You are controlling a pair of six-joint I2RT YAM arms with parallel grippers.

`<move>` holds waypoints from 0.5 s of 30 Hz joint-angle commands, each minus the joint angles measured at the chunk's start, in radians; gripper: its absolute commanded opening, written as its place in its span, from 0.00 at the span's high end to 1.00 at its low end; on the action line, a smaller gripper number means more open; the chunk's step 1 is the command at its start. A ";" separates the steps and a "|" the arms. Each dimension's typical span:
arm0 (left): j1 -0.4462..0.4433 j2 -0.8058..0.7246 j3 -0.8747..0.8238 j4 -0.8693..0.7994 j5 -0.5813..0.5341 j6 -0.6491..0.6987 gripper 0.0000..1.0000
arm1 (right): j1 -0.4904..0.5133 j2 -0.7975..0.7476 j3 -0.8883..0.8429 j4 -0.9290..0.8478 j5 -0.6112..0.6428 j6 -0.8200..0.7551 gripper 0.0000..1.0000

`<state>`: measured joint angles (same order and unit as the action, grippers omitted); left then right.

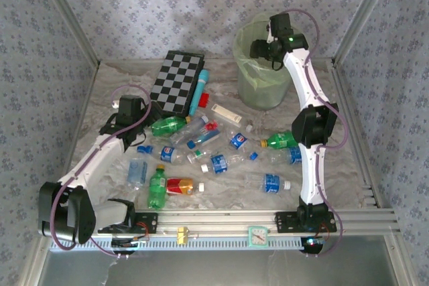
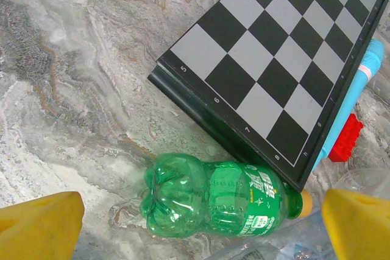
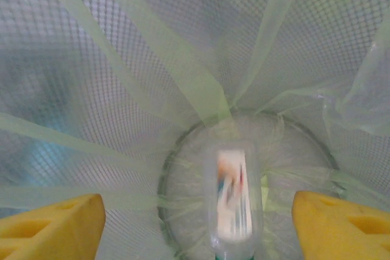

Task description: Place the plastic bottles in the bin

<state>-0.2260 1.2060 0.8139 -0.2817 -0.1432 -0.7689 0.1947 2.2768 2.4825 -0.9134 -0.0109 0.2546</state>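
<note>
The pale-green bin (image 1: 267,93) stands at the back right, lined with a thin bag. My right gripper (image 1: 267,49) hangs over its mouth, open. In the right wrist view the yellow fingers (image 3: 55,223) stand wide apart, and a clear bottle (image 3: 234,199), blurred, sits free between them above the bin's floor (image 3: 189,168). My left gripper (image 2: 204,214) is open, low over a green bottle (image 2: 213,198) that lies beside the checkerboard (image 2: 286,53). Several more plastic bottles lie mid-table, among them a green one (image 1: 158,187), one with a red-yellow label (image 1: 182,185) and a clear one (image 1: 271,183).
The checkerboard (image 1: 175,80) lies at the back centre, with a cyan tube (image 1: 199,90) and a red block (image 1: 203,100) along its right edge. A clear bottle with a white label lies near the bin. A metal rail (image 1: 221,219) runs along the front.
</note>
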 commanded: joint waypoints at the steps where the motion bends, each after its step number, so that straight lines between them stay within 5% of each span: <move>1: 0.007 -0.020 0.028 -0.014 -0.006 0.007 0.00 | -0.007 -0.093 0.041 0.018 0.011 0.006 0.16; 10: 0.014 -0.008 0.046 -0.032 0.014 -0.003 0.00 | 0.003 -0.273 -0.049 0.058 -0.020 0.018 0.00; 15: 0.040 0.012 0.085 -0.117 0.050 0.007 0.00 | 0.022 -0.380 -0.197 0.084 0.022 0.052 0.00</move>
<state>-0.2008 1.2076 0.8330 -0.3294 -0.1192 -0.7692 0.2035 1.9335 2.3482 -0.8387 -0.0120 0.2806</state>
